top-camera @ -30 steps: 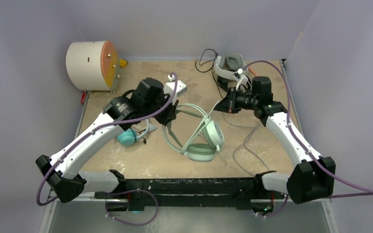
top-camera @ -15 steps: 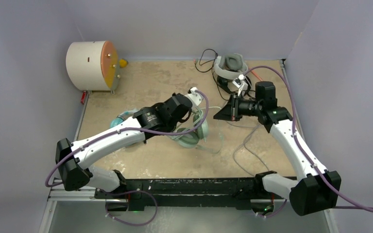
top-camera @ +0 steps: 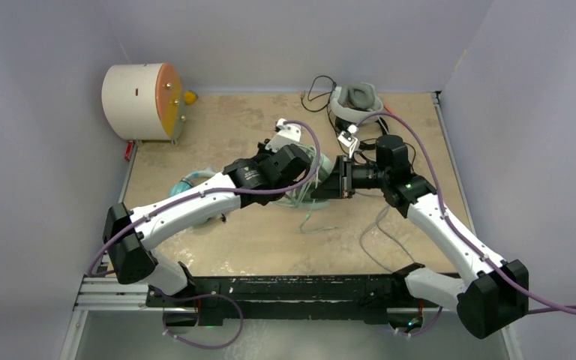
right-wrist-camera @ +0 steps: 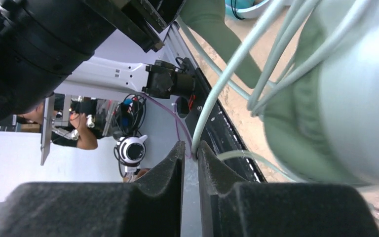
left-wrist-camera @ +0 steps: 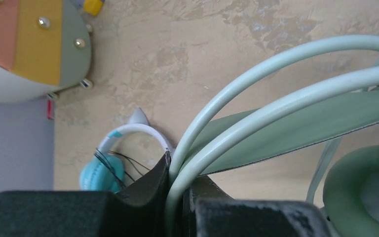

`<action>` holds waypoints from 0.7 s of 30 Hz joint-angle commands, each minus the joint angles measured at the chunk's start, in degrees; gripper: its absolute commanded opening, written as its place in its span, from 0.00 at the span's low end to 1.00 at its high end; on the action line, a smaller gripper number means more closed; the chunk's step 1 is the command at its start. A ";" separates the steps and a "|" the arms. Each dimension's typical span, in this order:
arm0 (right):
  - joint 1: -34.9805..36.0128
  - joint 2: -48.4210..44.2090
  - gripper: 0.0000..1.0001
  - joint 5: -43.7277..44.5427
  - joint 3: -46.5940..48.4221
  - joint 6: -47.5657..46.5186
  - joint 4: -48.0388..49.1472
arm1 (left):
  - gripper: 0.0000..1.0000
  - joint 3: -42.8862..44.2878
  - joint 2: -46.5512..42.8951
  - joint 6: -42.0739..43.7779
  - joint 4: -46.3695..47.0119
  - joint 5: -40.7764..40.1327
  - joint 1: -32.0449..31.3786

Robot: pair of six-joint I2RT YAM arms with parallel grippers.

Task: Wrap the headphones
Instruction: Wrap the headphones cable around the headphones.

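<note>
Tan table (top-camera: 232, 120): L tool (left-wrist-camera: 178, 183) pinches mint headphones (left-wrist-camera: 301, 123).

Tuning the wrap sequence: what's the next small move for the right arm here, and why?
Probably close the right gripper firmly on the cable. It sits only at the tips of the barely parted jaws, so a pull could slip it; the left gripper clamps the mint-green headphones by the band.

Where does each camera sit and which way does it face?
Top: fixed overhead, near side, looks down on the table; left arm and right arm show.
Left wrist: faces the drum; left tool clamps the mint headphones.
Right wrist: faces the table's near edge; right tool at the mint cable.
Shared: both wrist views show the mint headphones.
</note>
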 commanded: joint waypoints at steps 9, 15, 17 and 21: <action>4.57 -1.52 0.26 9.03 0.17 -2.24 -0.05 | 0.00 3.22 -3.57 -23.45 8.24 17.55 8.80; 4.67 -2.81 0.33 11.49 -1.93 -4.77 -0.63 | 0.00 5.23 -4.96 -23.70 6.54 18.13 12.48; 4.72 -3.28 0.36 12.52 -3.11 -5.18 -0.13 | 0.00 5.53 -5.86 -23.22 6.40 17.54 13.10; 4.67 -5.05 0.41 12.56 -6.80 -4.92 4.68 | 0.00 5.88 -7.84 -23.19 6.19 18.29 14.55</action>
